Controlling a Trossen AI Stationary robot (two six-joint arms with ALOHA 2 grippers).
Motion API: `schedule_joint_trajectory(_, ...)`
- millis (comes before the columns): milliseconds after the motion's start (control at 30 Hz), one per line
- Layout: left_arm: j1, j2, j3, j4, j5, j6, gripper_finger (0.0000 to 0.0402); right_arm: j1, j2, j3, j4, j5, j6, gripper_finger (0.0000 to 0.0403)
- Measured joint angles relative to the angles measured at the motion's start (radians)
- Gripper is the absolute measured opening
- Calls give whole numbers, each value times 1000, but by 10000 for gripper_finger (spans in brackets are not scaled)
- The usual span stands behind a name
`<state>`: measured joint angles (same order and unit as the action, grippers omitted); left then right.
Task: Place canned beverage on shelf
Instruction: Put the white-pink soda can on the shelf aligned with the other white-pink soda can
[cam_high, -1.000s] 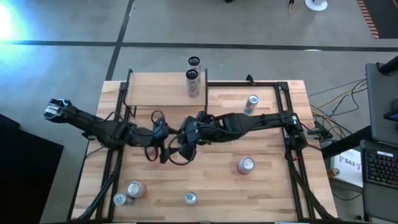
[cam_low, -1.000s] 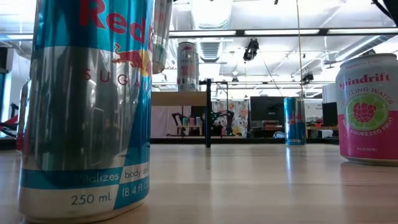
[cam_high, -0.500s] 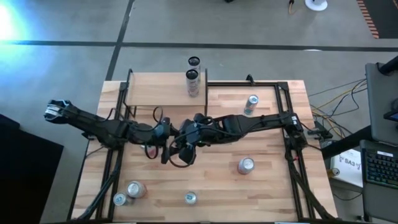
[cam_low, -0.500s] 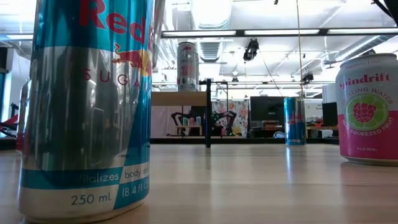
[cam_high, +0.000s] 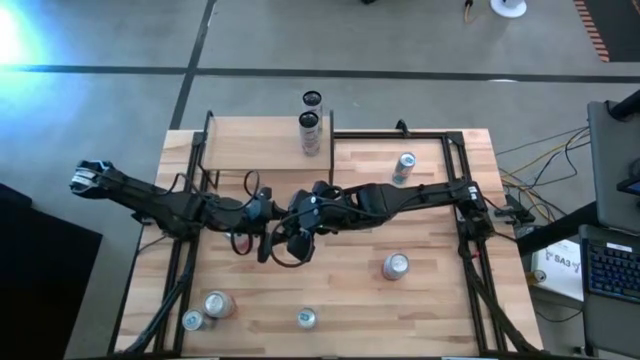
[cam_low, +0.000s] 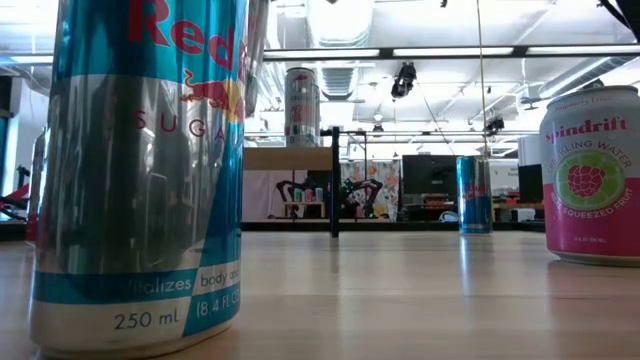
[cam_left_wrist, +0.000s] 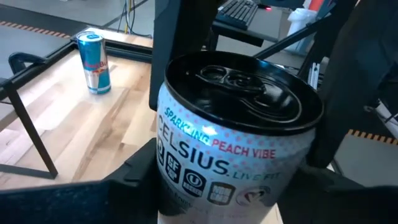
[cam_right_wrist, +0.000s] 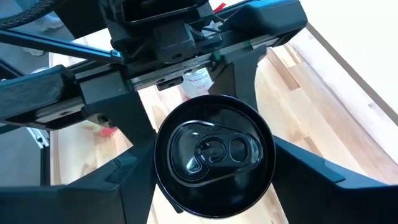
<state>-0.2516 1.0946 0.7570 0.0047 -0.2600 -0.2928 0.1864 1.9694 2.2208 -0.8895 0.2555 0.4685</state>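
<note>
The white Celsius can with a black lid (cam_left_wrist: 239, 134), lettered "SPARKLING PEACH VIBE", sits upright above the middle of the table, between both grippers at once. The left gripper (cam_left_wrist: 242, 180) has its dark fingers (cam_left_wrist: 348, 81) closed against the can's sides. The right gripper (cam_right_wrist: 214, 168) also has its fingers closed on the same can, one on each side of the black lid (cam_right_wrist: 214, 152). In the high view the two grippers meet near the table's centre (cam_high: 290, 228); the can itself is hidden there.

The small light-wood shelf with thin dark end panels (cam_high: 255, 150) stands at the table's far left edge. Two tall silver cans stand at its right end, one (cam_high: 312, 99) behind the other.

On the butcher-block table (cam_high: 430, 300), a blue-and-silver Red Bull can (cam_left_wrist: 93, 62) stands toward the far right. A pink Spindrift can marked "SPARKLING WATER" (cam_low: 590, 175) stands toward the near right. A Red Bull can reading "250 ml" (cam_low: 140, 170) stands at the near edge.
</note>
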Motion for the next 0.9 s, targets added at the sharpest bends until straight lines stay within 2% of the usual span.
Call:
schedule_joint_trajectory(200, 9, -1, 0, -25, -11, -2, 184, 0, 0, 11, -9, 7, -44, 314)
schedule_joint_trajectory(300, 28, -2, 0, -35, -17, 2, 203, 0, 0, 67, -44, 10, -60, 344)
schedule_joint_trajectory(400, 72, -4, -1, -39, -28, 27, 210, 3, -8, 139, -101, 47, -28, 358)
schedule_joint_trajectory(467, 116, -8, -1, -31, -24, 43, 210, 3, -57, 114, -102, 73, -7, 360)
schedule_joint_trajectory(533, 172, -9, -1, -7, 8, 67, 210, 1, -88, 109, -113, 105, -3, 358)
schedule_joint_trajectory(733, 391, -2, -1, 121, 186, 136, 211, 1, -180, 109, -198, 200, -2, 345)
schedule_joint_trajectory(900, 576, 47, -1, 219, 344, 162, 212, -2, -206, 108, -274, 279, -19, 335)
